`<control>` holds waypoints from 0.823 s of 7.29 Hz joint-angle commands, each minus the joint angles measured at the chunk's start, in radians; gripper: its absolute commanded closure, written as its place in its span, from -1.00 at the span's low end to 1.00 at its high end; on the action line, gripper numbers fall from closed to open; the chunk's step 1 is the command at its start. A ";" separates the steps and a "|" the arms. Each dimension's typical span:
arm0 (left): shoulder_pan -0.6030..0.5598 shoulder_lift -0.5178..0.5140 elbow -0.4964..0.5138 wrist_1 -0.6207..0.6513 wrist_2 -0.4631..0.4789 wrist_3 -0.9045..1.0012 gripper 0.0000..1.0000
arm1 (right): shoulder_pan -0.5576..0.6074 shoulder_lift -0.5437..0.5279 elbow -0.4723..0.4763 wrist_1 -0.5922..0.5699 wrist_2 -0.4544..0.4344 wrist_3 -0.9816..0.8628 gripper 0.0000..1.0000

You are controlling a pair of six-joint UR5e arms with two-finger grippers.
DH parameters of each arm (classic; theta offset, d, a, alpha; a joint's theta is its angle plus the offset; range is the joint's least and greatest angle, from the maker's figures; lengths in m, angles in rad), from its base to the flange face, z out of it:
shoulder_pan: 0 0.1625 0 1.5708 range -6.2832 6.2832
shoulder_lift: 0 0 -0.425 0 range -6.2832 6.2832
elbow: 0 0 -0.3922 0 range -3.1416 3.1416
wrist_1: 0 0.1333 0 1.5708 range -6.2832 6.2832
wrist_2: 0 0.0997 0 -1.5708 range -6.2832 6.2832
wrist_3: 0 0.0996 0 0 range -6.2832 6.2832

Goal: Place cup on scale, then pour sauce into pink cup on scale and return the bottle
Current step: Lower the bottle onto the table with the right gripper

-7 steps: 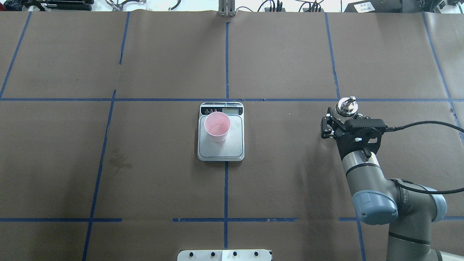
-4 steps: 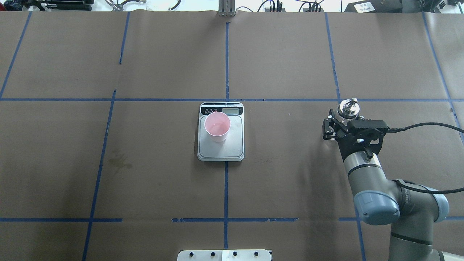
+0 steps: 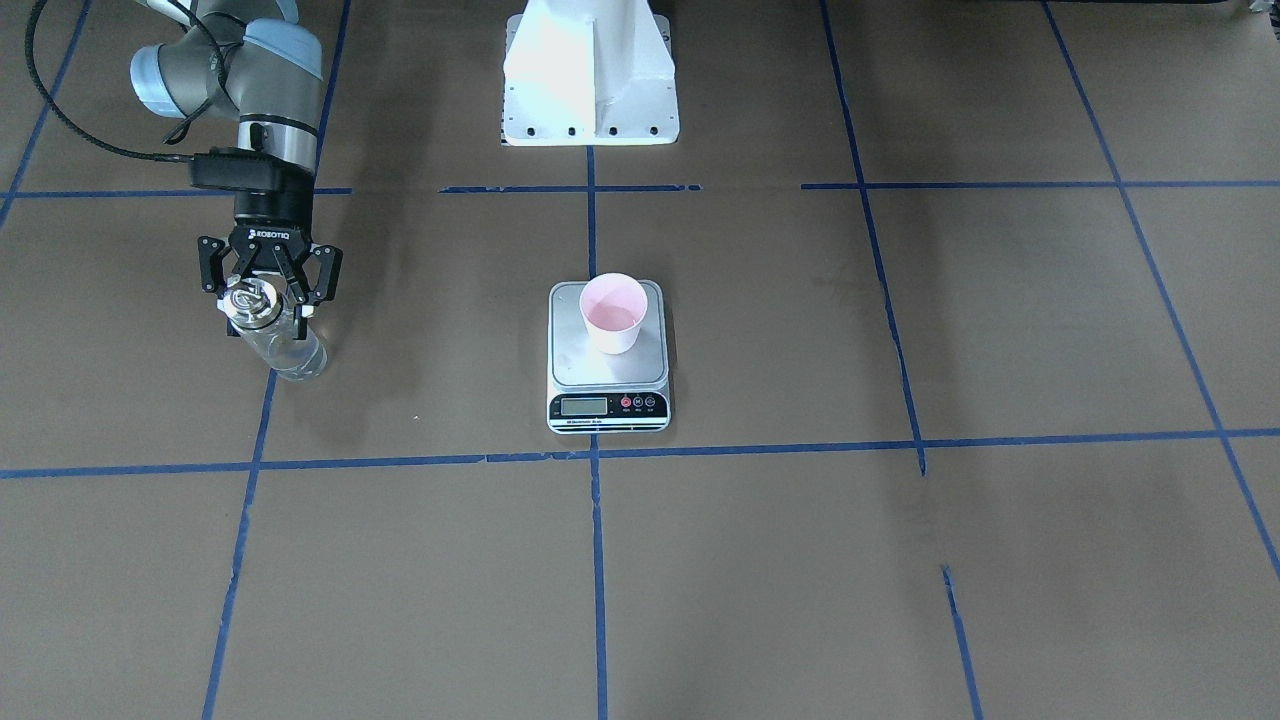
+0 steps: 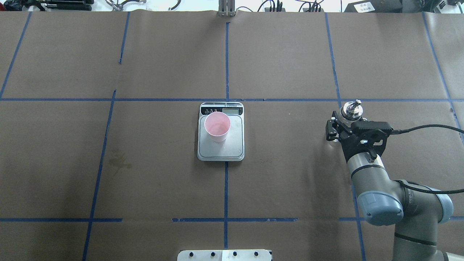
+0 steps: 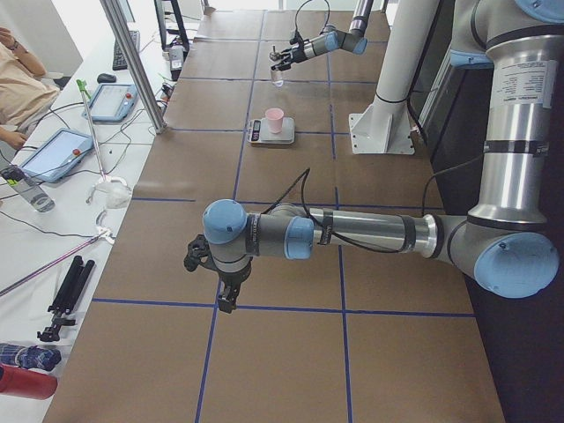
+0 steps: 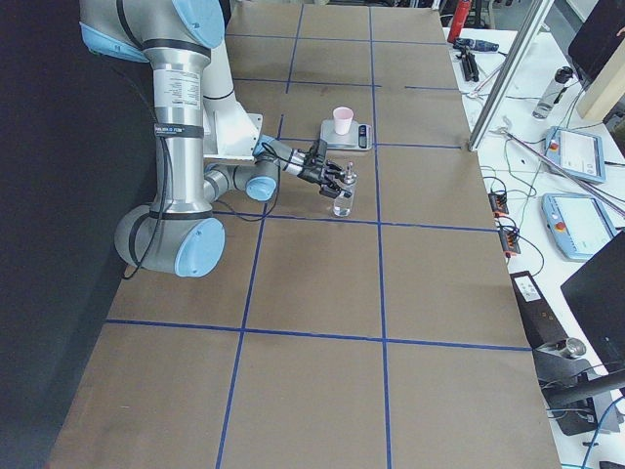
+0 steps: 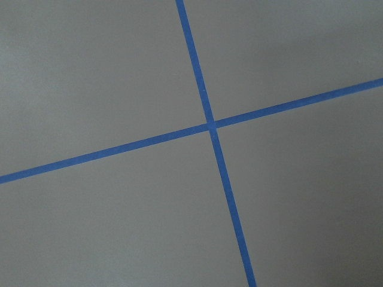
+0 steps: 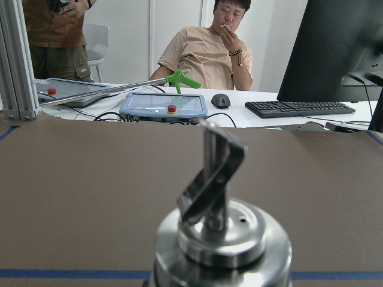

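Note:
The pink cup (image 4: 217, 127) stands upright on the silver scale (image 4: 235, 146) at the table's middle, with a little clear liquid in it; both also show in the front view, the cup (image 3: 613, 312) on the scale (image 3: 572, 372). My right gripper (image 3: 268, 312) is shut on the clear glass bottle (image 3: 288, 352), which is upright at the table's right side with its base at or just above the paper. Its metal spout (image 8: 210, 179) fills the right wrist view. My left gripper (image 5: 225, 298) hangs over bare table far from the scale; it is open.
Blue tape lines cross the brown paper. The robot's white base (image 3: 590, 80) stands at the near edge. An aluminium post (image 4: 226, 9) stands at the far edge. Operators, tablets and cables (image 8: 164, 104) lie beyond that edge.
My right arm has drawn slightly back and to the right with the bottle, and the bottle has come lower. The cup and scale have not moved.

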 commanded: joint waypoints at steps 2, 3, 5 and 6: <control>0.000 0.000 0.000 0.000 0.000 0.000 -1.00 | 0.000 -0.003 0.001 0.000 0.000 0.000 0.68; 0.000 0.000 0.000 0.000 0.000 0.000 -1.00 | 0.000 -0.003 -0.001 0.000 0.000 0.000 0.53; 0.000 0.000 -0.003 0.000 0.000 0.000 -1.00 | -0.003 -0.003 -0.007 0.000 0.000 0.000 0.26; 0.000 0.000 -0.003 0.000 -0.001 0.000 -1.00 | -0.005 -0.003 -0.007 0.002 0.002 0.000 0.12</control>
